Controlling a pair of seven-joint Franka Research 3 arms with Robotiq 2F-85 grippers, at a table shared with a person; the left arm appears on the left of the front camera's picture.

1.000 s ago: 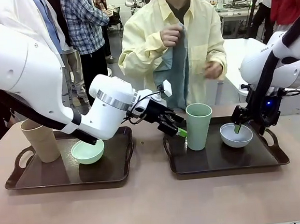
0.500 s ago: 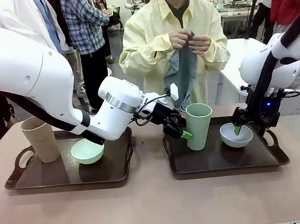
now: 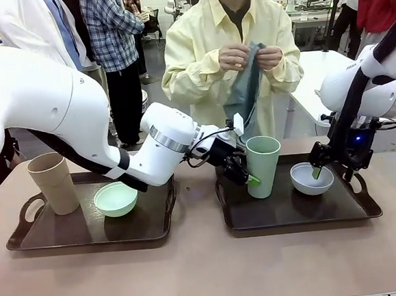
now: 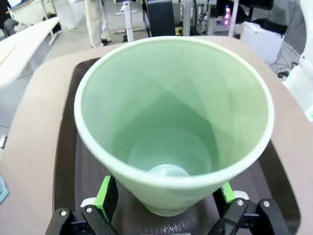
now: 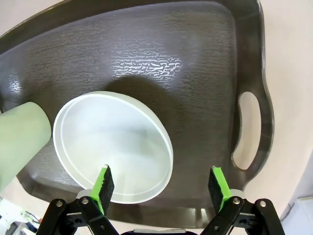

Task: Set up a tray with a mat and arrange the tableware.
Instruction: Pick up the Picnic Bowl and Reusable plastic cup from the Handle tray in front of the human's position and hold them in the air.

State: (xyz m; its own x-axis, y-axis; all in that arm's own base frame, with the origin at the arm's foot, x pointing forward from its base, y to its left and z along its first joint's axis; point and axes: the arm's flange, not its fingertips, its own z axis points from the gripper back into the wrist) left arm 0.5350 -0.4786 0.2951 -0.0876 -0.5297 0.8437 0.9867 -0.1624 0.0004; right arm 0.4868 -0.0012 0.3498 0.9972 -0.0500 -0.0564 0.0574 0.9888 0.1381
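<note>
Left arm stretches across the middle, left gripper [image 4: 166, 198] spread around the sage green cup [image 3: 262, 167]; right gripper [image 5: 161, 188] hangs spread over the white bowl [image 5: 110, 142] rim. Contact? Can't tell.

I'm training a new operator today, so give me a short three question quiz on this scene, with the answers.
1. True or false: the left gripper has its open fingers on either side of the sage green cup.
2. The white bowl sits: A) upside down; B) upright on the same tray as the sage green cup; C) inside that cup.
3. Fill in: the person holds up a grey-blue ____.
Key: 1 true; 2 B; 3 cloth.
</note>
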